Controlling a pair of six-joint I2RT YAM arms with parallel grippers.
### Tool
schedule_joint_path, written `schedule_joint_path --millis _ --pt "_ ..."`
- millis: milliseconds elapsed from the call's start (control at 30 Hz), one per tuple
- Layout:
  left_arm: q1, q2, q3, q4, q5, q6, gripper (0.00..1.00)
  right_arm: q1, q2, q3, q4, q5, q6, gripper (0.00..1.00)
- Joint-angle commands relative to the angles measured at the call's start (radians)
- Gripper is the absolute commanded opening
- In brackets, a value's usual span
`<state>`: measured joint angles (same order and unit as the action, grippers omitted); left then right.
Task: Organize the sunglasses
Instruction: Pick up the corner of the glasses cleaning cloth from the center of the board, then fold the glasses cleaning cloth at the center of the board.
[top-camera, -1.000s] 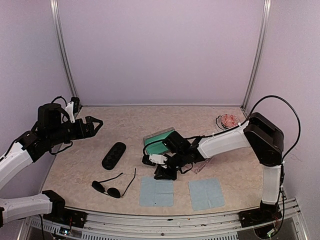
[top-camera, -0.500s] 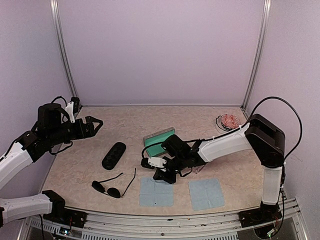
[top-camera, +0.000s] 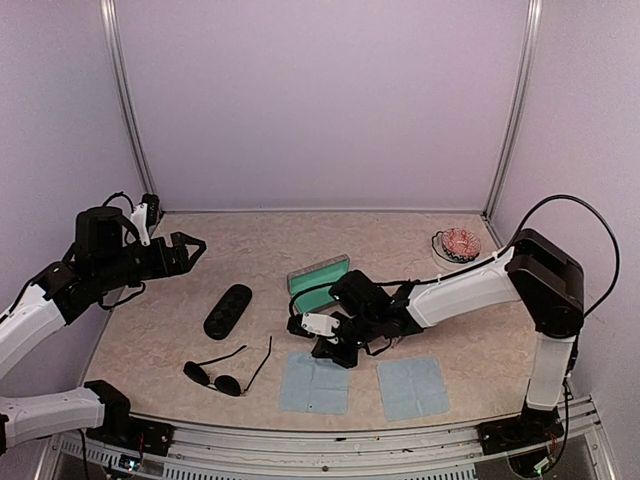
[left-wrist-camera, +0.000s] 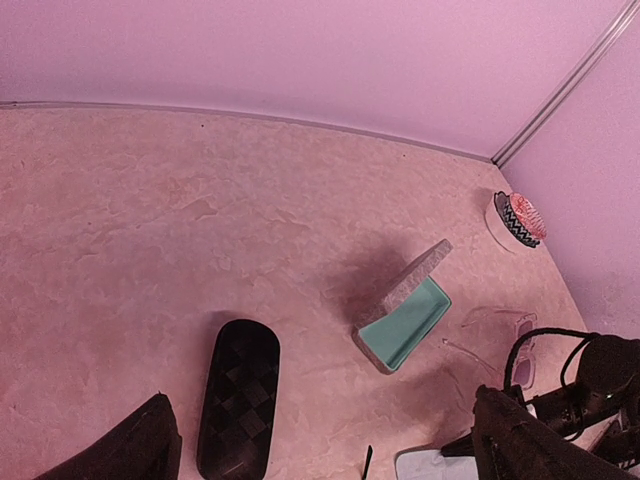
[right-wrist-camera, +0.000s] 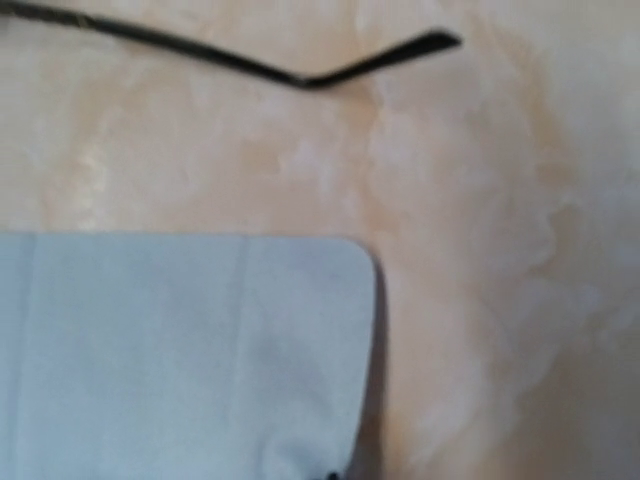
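teal case (top-camera: 318, 277) open, lining bare | black case (top-camera: 228, 311) closed | wire pair (top-camera: 225, 375), clear pair (left-wrist-camera: 522, 345) on table (top-camera: 200, 270) | left gripper (top-camera: 190, 245) spread wide | right gripper (top-camera: 328, 352) closed

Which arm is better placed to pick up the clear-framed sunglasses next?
Right, probably: the right gripper, shut, sits low near the clear-framed sunglasses; the left gripper, open, hovers far off on the left.

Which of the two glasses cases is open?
The grey case with teal lining, mid-table, lid raised. The black oval case to its left lies shut.
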<state>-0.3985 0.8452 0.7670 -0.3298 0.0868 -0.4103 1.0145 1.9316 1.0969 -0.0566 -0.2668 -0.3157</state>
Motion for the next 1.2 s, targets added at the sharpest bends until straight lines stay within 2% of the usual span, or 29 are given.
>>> schedule_joint_path --millis 0,633,1167 --pt "0.009 -0.009 0.0 0.001 0.004 0.013 0.99 0.015 -0.064 -0.026 0.041 -0.018 0.024 0.0" --pt "0.009 -0.012 -0.002 0.002 0.007 0.013 0.99 0.089 -0.095 -0.028 -0.052 -0.012 0.047 0.0" --pt "0.009 -0.017 -0.002 0.002 0.008 0.012 0.99 0.171 -0.097 -0.059 -0.054 0.002 0.13 0.0"
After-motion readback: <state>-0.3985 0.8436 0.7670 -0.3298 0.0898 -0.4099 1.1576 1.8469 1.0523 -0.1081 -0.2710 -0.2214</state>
